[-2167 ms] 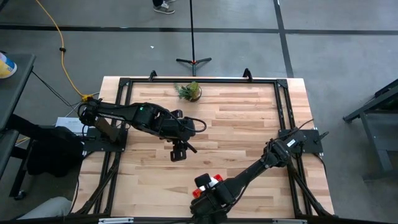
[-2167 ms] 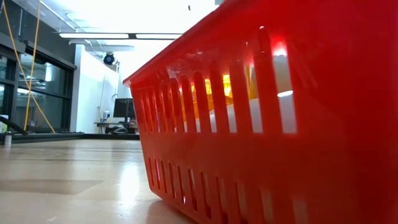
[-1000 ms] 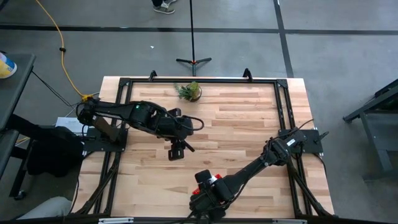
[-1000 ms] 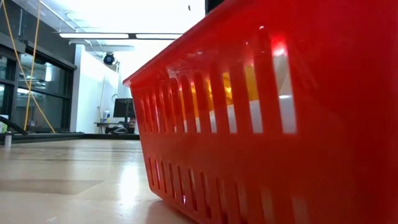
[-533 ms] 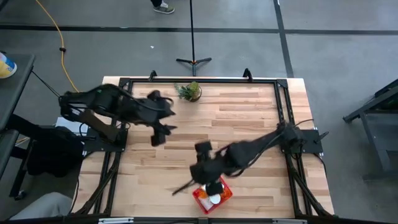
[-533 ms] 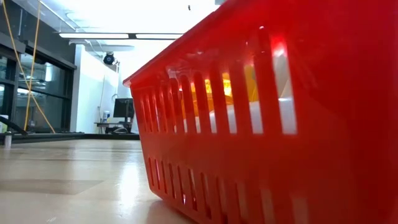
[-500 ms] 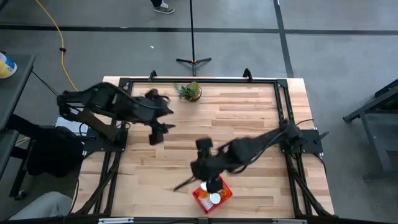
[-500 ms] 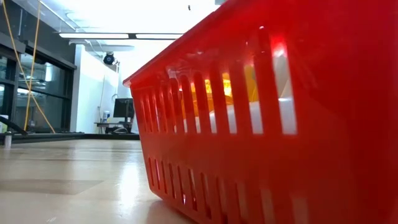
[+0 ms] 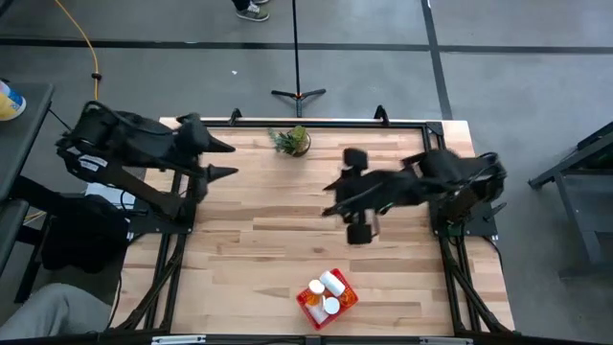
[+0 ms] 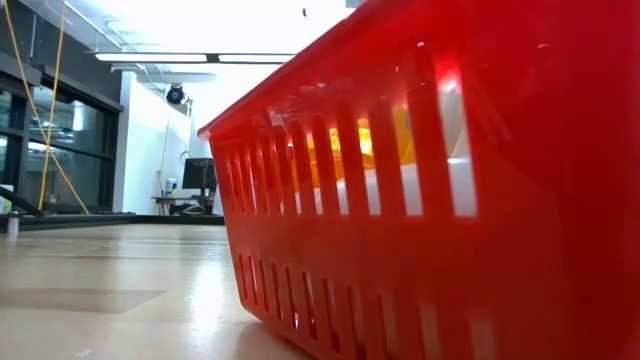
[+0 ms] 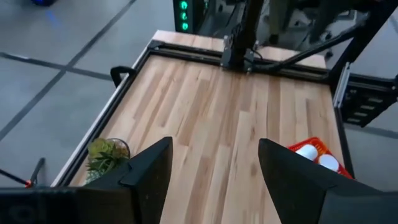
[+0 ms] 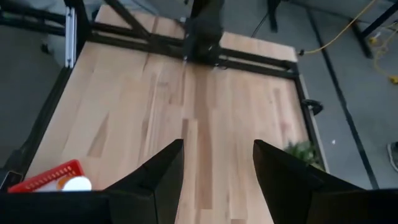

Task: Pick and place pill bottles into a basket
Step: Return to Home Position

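Heads up, here's what you've got.

High view: the basket (image 9: 311, 299) sits on the table (image 9: 402, 278) near its front edge. The pill bottles (image 9: 332, 282) are lying inside it, and you can count three white caps. The left gripper (image 9: 228, 159) is well away from the basket, off toward the far left, with its fingers spread and nothing in them. The right gripper (image 9: 358, 230) hangs above the wood just beyond the basket, a bit to its right, clear of it. The little plant (image 9: 292, 141) is at the far edge, well apart from the basket.

Low view: the basket (image 10: 400, 220) pretty much fills your picture. Through the slots you get orange and white bits of the pill bottles (image 10: 375, 140). No gripper shows here.

Left wrist view: the left gripper (image 11: 215, 142) is wide open and empty. The basket (image 11: 300, 144) is off past one finger with two white caps (image 11: 317, 157) in it, and the plant (image 11: 106, 154) is by the other finger.

Right wrist view: the right gripper (image 12: 217, 146) is also spread and holding nothing. The basket (image 12: 50, 174) peeks in beside one finger, with one white cap (image 12: 76, 183) showing.
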